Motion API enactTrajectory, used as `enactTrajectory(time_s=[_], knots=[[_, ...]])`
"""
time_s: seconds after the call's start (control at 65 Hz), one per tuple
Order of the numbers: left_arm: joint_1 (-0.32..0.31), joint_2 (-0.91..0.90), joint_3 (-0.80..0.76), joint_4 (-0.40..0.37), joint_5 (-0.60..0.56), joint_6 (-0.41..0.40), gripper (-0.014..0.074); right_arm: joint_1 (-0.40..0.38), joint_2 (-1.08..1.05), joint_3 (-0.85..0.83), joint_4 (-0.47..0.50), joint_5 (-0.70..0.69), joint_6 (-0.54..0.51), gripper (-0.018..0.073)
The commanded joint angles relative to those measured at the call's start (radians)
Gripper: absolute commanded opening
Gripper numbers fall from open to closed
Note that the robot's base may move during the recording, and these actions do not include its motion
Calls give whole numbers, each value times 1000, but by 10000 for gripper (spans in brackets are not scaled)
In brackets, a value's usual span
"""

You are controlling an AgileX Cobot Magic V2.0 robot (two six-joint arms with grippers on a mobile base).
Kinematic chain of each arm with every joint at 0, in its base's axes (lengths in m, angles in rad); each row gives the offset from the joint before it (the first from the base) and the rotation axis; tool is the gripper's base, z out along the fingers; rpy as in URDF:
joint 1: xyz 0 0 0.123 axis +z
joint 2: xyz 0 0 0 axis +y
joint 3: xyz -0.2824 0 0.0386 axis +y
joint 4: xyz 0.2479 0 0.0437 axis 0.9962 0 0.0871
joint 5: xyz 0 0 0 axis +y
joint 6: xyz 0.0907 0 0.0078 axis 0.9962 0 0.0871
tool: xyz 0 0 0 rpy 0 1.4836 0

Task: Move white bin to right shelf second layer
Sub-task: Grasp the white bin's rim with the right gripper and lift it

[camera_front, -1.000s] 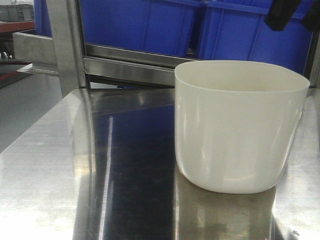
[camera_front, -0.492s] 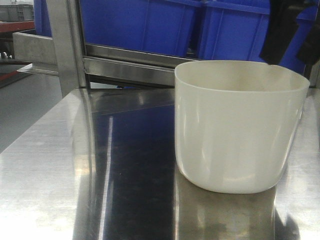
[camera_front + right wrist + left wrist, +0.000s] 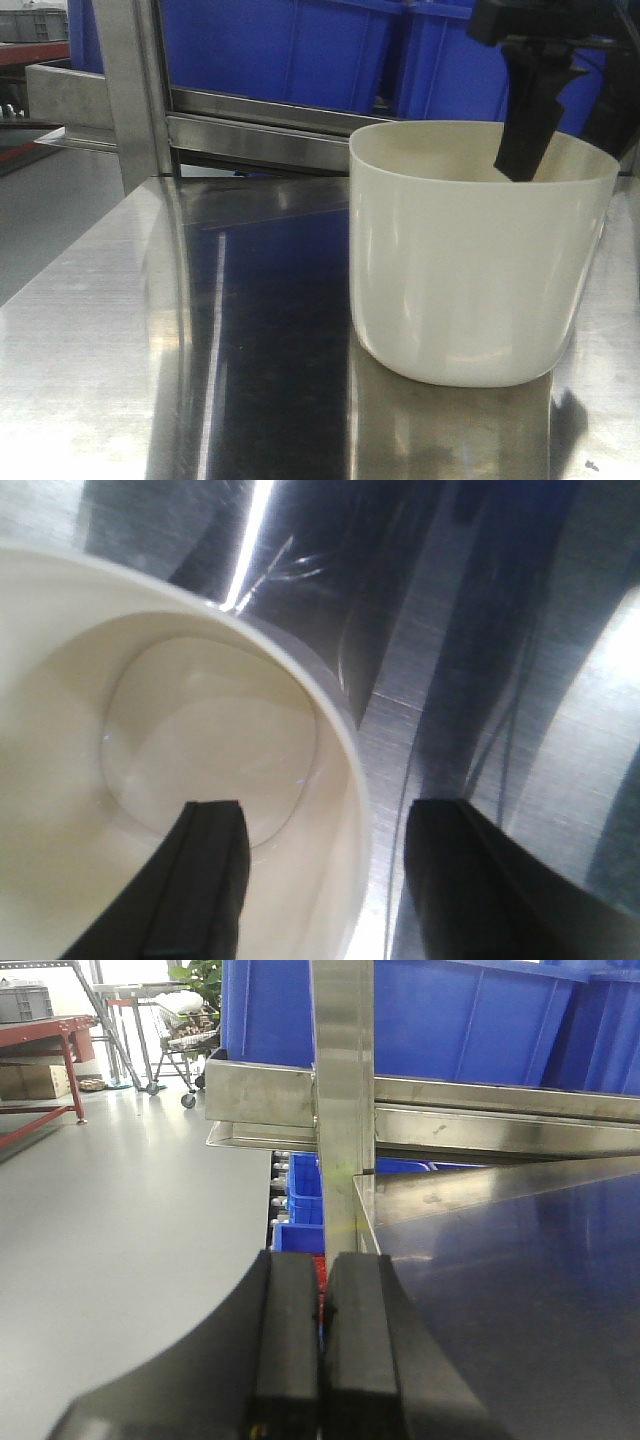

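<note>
on the tabletop, toward its right side, upright, the bin; behind the tabletop, the shelf's front bar, with crates on the level behind and above it; at the tabletop's back left corner, the shelf post; astride the bin's right rim, the right gripper, one finger inside the bin, the other outside its wall; by the tabletop's left edge, the left gripper, facing the shelf post
</note>
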Motion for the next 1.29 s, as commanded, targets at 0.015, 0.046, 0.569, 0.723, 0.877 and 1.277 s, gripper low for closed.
enactTrajectory(time_s=[0.015, 0.046, 0.569, 0.723, 0.877, 1.277], knots=[[-1, -14, 37, -5, -84, -4, 85, 2, -12, -30, -6, -26, 2, 464], [-1, -14, 37, -5, -84, -4, 85, 2, -3, -28, -6, -28, 2, 464], [-1, -14, 37, -5, -84, -4, 85, 2, 95, -22, -6, -28, 5, 464], [-1, -14, 37, -5, -84, -4, 85, 2, 109, -22, -6, -22, 5, 428], [-1, -14, 37, -5, -84, -4, 85, 2, 97, -22, -7, -32, 5, 172], [-1, -14, 37, -5, -84, -4, 85, 1, -151, -25, -92, -304, 4, 57]])
